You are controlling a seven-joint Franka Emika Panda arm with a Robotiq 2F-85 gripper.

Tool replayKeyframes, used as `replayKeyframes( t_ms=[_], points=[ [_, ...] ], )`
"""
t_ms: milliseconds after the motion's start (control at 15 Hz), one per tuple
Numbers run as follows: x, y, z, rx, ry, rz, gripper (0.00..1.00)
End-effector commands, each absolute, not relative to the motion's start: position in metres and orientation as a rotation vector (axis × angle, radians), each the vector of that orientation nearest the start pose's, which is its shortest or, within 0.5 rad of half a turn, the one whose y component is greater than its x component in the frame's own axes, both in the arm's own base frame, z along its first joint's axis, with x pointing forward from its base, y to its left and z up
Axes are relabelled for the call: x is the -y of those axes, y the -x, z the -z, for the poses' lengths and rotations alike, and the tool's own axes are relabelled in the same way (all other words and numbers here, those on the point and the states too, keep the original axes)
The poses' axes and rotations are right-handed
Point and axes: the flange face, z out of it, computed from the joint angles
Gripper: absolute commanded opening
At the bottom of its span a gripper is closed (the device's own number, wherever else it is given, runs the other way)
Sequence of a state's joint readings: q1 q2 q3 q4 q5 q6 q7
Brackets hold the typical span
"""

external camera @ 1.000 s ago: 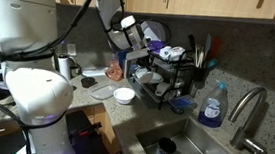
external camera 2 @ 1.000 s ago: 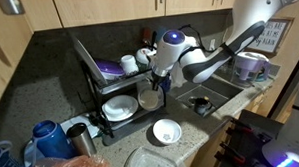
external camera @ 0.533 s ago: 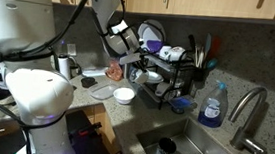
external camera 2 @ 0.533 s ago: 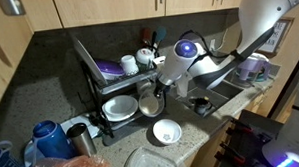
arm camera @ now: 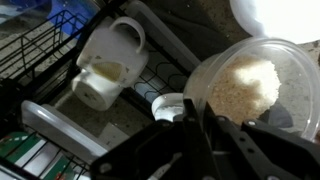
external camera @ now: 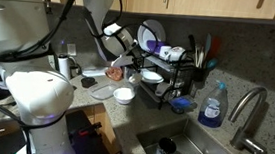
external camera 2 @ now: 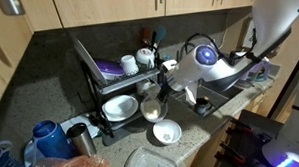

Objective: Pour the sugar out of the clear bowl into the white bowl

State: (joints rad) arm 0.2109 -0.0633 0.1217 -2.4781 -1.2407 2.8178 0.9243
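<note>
**Clear bowl held over the counter, sugar inside it**

In the wrist view we see the hand (arm camera: 198, 112) with its fingers pressed together on the near rim of the clear bowl (arm camera: 250, 88). Only this view shows the sugar (arm camera: 248, 84) clearly, a pale grainy heap lying in the bottom of that bowl. A curved piece of the white bowl (arm camera: 275, 18) shows at the top right corner, just past the clear bowl. To the left, a white mug (arm camera: 105, 62) lies on its side on the black wire rack (arm camera: 40, 60).

In an exterior view we see what the wrist cannot: the clear bowl (external camera 2: 151, 111) hangs in the air in front of the rack (external camera 2: 89, 66). It seems tilted, close above and just beside the white bowl (external camera 2: 166, 133), which stands on the counter (external camera 2: 112, 155). A wide clear plastic lid lies near the white bowl. The sugar is only a small pale patch here.

In an exterior view from another place the hand (external camera: 123, 74) is above the white bowl (external camera: 124, 95). Here alone we see a blue soap bottle (external camera: 212, 106) and a tap (external camera: 250, 115) by the sink.

We count one clear bowl, one white bowl, one clear plastic lid on the counter, one hand, one soap bottle and one tap.
</note>
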Motion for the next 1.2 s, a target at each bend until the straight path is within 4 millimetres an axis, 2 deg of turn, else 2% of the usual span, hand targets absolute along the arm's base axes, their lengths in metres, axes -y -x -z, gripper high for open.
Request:
replayKeyframes(
  t_ms=[0, 333, 667, 800, 867, 933, 1133],
  points=[
    [-0.198, -0.407, -0.347, 0.901, 3.038, 1.201, 0.02],
    [-0.193, -0.388, -0.339, 0.923, 2.982, 1.297, 0.02],
    [-0.187, -0.377, -0.319, 0.893, 2.992, 1.323, 0.02],
    [-0.182, -0.376, -0.306, 0.847, 3.038, 1.292, 0.02],
    [-0.187, -0.38, -0.31, 0.888, 3.01, 1.274, 0.02],
    [-0.186, -0.378, -0.306, 0.889, 3.017, 1.263, 0.09],
    [-0.186, -0.378, -0.304, 0.891, 3.02, 1.252, 0.09]
  ],
)
